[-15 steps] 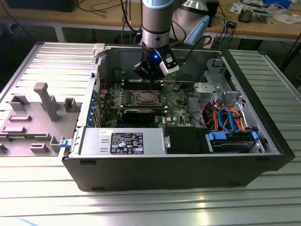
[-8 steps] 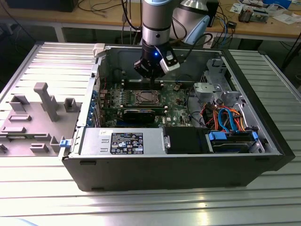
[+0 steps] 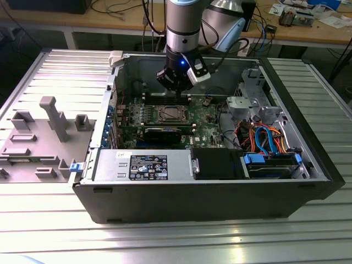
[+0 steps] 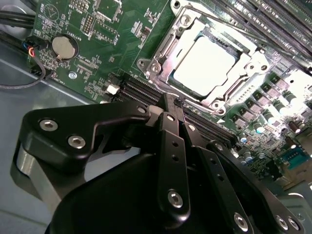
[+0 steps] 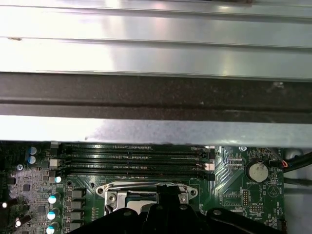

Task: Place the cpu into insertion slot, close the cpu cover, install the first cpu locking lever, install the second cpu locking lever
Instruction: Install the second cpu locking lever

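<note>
The cpu [image 4: 204,66], a flat square with a bright silver top, lies in the insertion slot [image 4: 148,64] on the green motherboard [image 4: 97,29]. The cpu cover [image 4: 242,62], a silver frame, lies flat around it with the chip showing through its window. My gripper [image 4: 173,103] hovers above the board just beside the socket, black fingers pressed together, nothing between them. In the exterior view the gripper [image 3: 177,93] hangs inside the open case just behind the socket [image 3: 169,114]. In the first wrist view the gripper [image 5: 165,191] partly hides the socket [image 5: 122,192].
Black memory slots [image 4: 141,92] run between gripper and socket. A coin battery [image 4: 64,47] sits on the board. A long black card [image 3: 162,133], the power supply [image 3: 140,165] and a drive bay with blue and orange cables [image 3: 264,137] fill the case. A grey plastic part [image 3: 38,137] lies outside.
</note>
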Robot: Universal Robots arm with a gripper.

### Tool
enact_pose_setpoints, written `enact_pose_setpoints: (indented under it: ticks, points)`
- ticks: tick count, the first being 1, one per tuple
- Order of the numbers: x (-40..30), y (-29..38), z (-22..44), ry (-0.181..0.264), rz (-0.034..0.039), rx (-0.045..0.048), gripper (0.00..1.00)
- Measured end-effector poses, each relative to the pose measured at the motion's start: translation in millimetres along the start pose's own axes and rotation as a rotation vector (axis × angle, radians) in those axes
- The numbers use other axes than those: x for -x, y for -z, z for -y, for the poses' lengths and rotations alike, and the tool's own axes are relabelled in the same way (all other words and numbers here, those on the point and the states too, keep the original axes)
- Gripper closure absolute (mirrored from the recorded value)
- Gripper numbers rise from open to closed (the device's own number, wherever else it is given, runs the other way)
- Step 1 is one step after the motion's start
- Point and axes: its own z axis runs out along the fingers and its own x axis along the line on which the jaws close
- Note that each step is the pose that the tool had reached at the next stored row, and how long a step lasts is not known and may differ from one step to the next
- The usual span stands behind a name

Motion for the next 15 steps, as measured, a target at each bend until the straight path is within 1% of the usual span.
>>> enact_pose_setpoints:
  ticks: [5, 15]
  points:
    - [-0.1, 0.2, 3.4, 0.0, 0.0001, 0.0008, 0.89]
    - [-0.1, 0.9, 4.2, 0.0, 0.0001, 0.0006, 0.89]
